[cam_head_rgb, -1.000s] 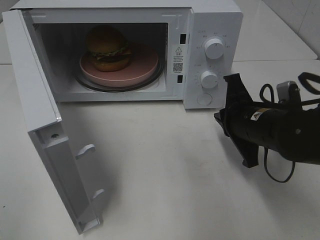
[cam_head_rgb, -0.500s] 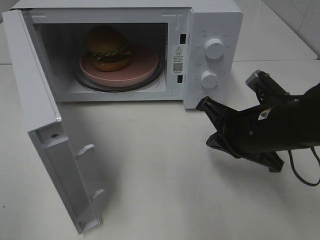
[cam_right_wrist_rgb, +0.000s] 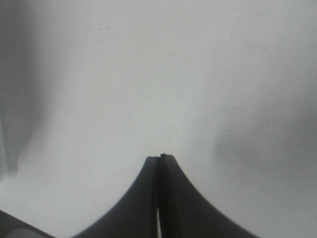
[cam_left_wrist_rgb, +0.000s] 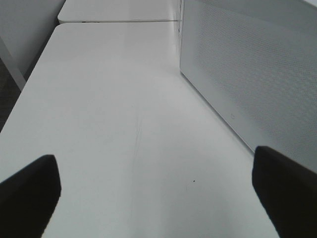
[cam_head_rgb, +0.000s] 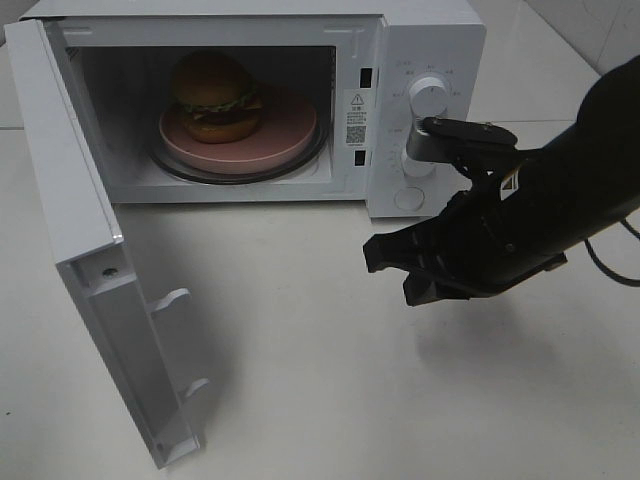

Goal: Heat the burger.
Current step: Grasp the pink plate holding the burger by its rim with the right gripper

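Observation:
The burger (cam_head_rgb: pixel 215 95) stands on a round pink plate (cam_head_rgb: pixel 285 130) on the glass turntable inside the white microwave (cam_head_rgb: pixel 430 40). The microwave's door (cam_head_rgb: pixel 90 260) is swung wide open to the left. My right gripper (cam_head_rgb: pixel 372 255) is shut on nothing and points left, hovering over the table just in front of the control panel; in the right wrist view its closed fingertips (cam_right_wrist_rgb: pixel 160 157) hang over bare white table. My left gripper (cam_left_wrist_rgb: pixel 156 168) is open and empty beside the microwave's perforated open door (cam_left_wrist_rgb: pixel 247 74). It does not show in the exterior high view.
Two round knobs (cam_head_rgb: pixel 429 97) sit on the microwave's right panel, the lower one partly covered by my right arm. The open door juts toward the table's front edge. White table (cam_head_rgb: pixel 300 380) lies between door and right arm.
My right arm has swung from the right of the microwave leftward across the control panel, and the gripper has turned to point left. Burger, plate and door have not moved.

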